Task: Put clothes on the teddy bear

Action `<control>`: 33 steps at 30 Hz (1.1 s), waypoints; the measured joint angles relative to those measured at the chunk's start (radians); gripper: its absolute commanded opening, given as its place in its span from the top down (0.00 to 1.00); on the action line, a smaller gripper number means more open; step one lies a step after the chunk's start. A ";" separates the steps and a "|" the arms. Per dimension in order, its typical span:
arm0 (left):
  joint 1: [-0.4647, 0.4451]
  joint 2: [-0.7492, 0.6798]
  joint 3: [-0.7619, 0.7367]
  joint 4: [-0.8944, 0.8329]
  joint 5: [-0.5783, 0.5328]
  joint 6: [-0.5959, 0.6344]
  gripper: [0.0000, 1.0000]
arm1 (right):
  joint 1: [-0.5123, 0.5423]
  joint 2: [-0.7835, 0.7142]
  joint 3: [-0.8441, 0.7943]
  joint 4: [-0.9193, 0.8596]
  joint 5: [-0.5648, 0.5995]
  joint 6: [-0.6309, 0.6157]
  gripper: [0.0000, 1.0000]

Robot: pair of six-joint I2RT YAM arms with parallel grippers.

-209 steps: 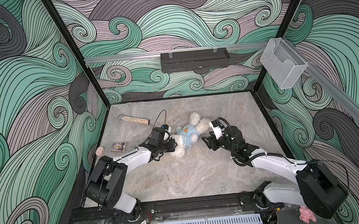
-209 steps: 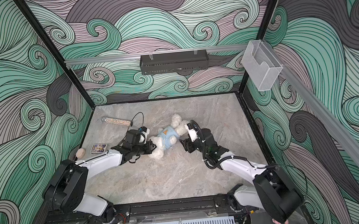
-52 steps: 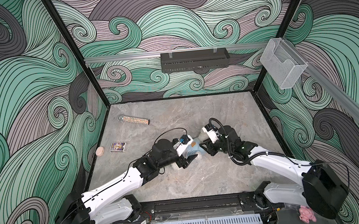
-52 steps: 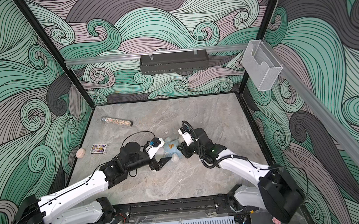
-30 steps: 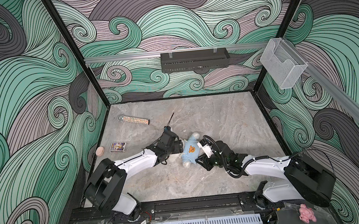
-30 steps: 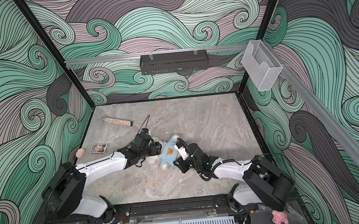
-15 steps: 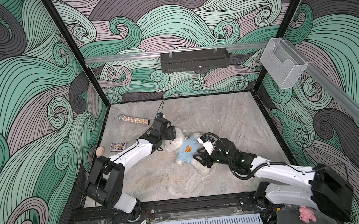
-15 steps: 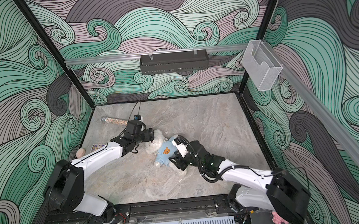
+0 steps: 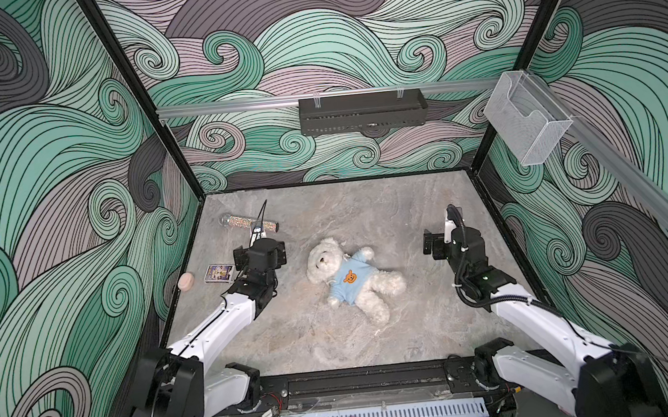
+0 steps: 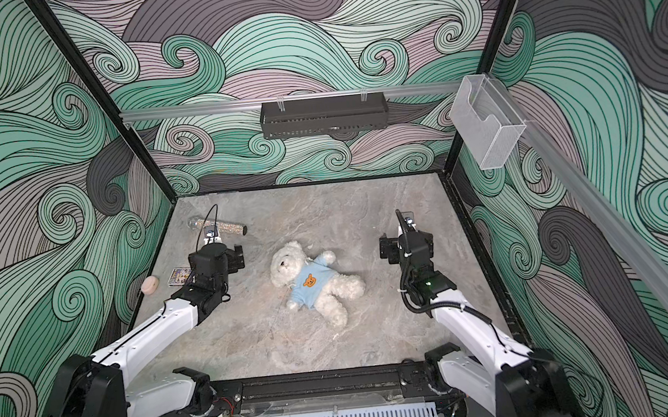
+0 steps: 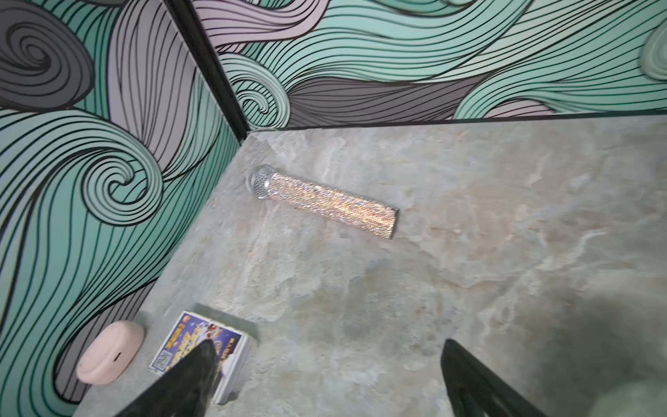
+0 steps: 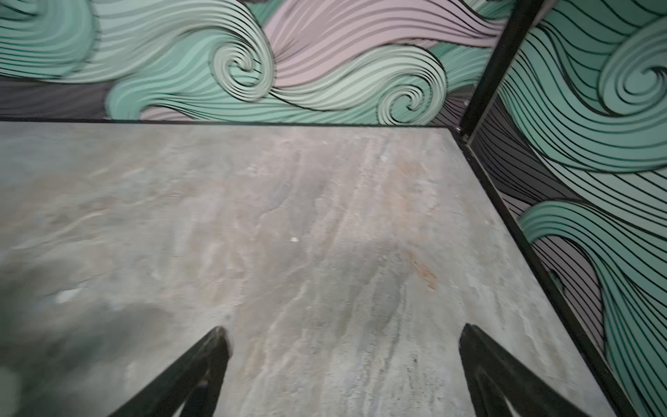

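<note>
Between my left pincer (image 11: 328,343) and my right pincer (image 12: 344,328), on the table (image 9: 337,343), lies the teddy bear (image 9: 373,291) in a blue shirt (image 9: 350,283), head toward the left one, legs slanting rightward. Both pincers are spread wide, holding nothing. I judge the right slightly nearer.

The teddy bear (image 9: 322,260) is fluffy white with small dark eyes and nose. Its shirt (image 9: 346,291) is pale blue with an orange bear face on the chest. The tabletop (image 9: 366,214) is grey, marbled with beige streaks. The walls (image 9: 48,162) carry swirling waves of mint green, mauve and dark grey, lined in black. The microphone (image 11: 325,200) glitters silver and pinkish gold. The case (image 11: 108,352) is pale pink. The card box (image 11: 187,335) is purple and yellow.
</note>
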 measured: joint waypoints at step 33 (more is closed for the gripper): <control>0.326 0.327 -0.136 0.465 0.464 0.054 0.01 | -0.259 0.449 -0.121 0.619 -0.348 -0.058 0.01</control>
